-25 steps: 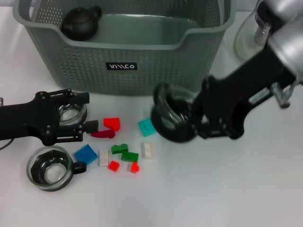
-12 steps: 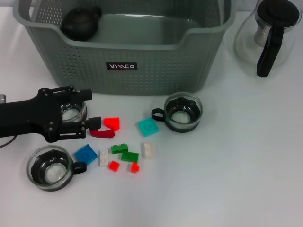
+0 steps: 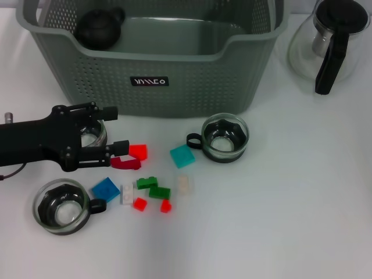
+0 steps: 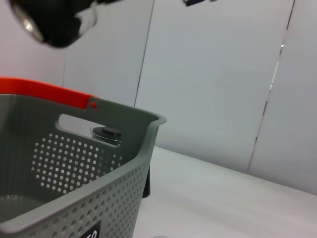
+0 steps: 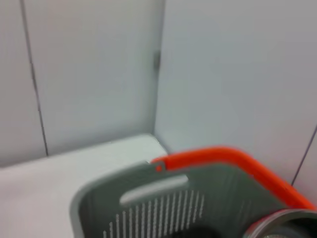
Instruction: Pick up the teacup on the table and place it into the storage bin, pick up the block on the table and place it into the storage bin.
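Observation:
The grey-green storage bin [image 3: 192, 87] stands at the back; its perforated wall also shows in the left wrist view [image 4: 89, 198] and the right wrist view [image 5: 148, 198]. My left gripper [image 3: 113, 128] hovers at the left, open, with its fingers well above a glass teacup [image 3: 91, 135]. A second teacup [image 3: 224, 137] stands right of centre, and a third [image 3: 60, 207] at the front left. Loose blocks lie between them: red [image 3: 138, 151], maroon [image 3: 126, 164], teal [image 3: 182, 156], blue [image 3: 106, 189], green [image 3: 153, 187]. My right gripper is out of view.
A black teapot [image 3: 100, 27] sits inside the bin's back left corner. A glass pot with a black handle [image 3: 328, 40] stands at the back right. Small white [image 3: 126, 193], red [image 3: 139, 203] and cream [image 3: 183, 185] blocks lie in the cluster.
My right arm carried another teacup away and drew out of view. My left gripper has crept slightly right and toward the bin.

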Available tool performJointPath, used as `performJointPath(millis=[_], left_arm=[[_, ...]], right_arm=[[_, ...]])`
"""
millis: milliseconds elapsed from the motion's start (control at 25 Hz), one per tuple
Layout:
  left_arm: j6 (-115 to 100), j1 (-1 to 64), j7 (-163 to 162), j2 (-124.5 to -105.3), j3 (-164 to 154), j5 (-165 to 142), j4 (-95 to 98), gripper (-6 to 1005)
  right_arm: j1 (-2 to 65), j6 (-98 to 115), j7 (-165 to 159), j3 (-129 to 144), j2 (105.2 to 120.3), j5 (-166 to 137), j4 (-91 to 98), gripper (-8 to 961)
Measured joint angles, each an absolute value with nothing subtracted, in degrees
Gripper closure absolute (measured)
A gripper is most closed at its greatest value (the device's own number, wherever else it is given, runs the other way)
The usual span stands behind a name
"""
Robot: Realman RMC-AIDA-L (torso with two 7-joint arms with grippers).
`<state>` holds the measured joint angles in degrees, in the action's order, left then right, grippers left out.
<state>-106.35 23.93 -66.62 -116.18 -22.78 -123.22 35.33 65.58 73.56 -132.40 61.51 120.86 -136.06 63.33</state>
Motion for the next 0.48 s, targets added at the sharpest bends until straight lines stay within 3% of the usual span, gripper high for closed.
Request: performJointPath(millis=[480], left_arm=[[-106.08, 24.14, -66.65, -116.57, -22.76, -123.22, 35.33, 205]], right_arm=[[75.09, 54.34, -134.43, 64.59, 120.45, -142.72, 37.80, 891]])
